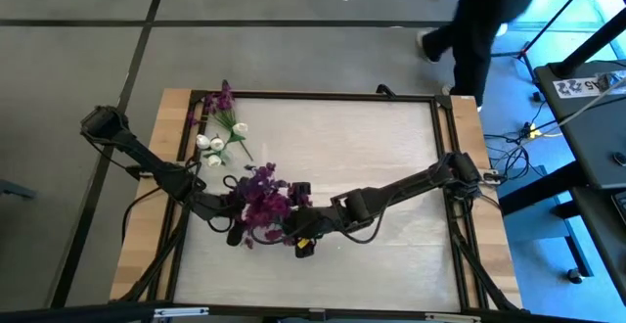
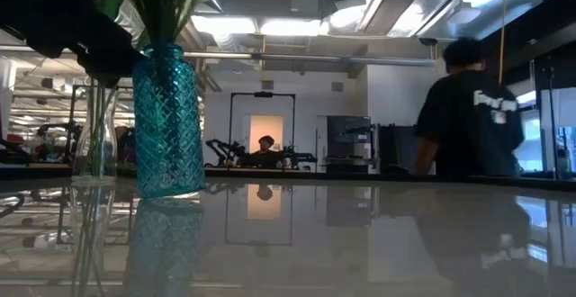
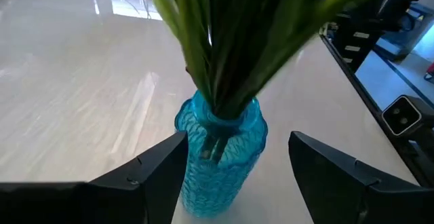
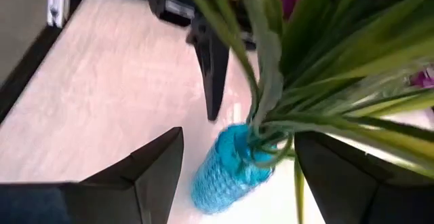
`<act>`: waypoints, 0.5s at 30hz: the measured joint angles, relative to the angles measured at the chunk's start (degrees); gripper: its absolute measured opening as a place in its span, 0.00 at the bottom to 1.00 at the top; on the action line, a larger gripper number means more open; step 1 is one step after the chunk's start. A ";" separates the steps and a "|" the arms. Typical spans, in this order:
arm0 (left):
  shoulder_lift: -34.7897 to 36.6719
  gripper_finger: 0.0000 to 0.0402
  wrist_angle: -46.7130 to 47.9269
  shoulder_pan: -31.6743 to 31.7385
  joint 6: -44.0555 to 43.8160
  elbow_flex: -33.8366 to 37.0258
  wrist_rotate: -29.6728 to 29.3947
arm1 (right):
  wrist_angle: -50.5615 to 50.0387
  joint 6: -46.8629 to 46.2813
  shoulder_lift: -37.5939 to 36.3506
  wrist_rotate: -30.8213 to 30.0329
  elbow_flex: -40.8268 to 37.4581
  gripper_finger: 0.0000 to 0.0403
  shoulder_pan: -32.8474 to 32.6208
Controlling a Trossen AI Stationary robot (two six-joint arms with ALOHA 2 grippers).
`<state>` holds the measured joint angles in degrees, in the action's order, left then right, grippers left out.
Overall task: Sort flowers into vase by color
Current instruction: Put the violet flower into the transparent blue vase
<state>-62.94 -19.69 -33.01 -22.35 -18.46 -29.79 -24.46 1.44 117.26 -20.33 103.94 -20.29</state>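
Your left pincer point(image 3: 234, 176) and right pincer point(image 4: 237, 176), both released, flank the blue vase point(image 3: 218, 157) stuffed with purple flowers point(image 1: 262, 198); withdraw carelessly and you'll snag stems, tipping it, with white flowers point(image 1: 213, 145) still on the table point(image 1: 372, 147).

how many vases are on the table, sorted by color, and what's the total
Blue vases: 1, the blue vase, with green stems standing in it.
Clear vases: 1, the clear glass vase, just beside the blue one in the low view.
Total: 2 vases.
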 joint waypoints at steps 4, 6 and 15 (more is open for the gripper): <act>0.00 0.63 0.13 0.00 -0.01 0.00 -0.62 | -2.15 -1.09 -1.13 0.36 0.00 0.70 -0.33; 0.00 0.63 0.14 0.00 -0.02 0.00 -0.75 | -3.79 -1.25 -1.77 0.38 0.00 0.70 -0.45; -0.02 0.63 0.41 0.00 -0.27 0.00 -0.84 | -9.99 -3.22 -5.27 0.51 0.02 0.70 -1.58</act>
<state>-62.96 -19.28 -33.01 -22.61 -18.46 -30.63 -34.45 -1.78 111.98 -19.81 103.96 -21.88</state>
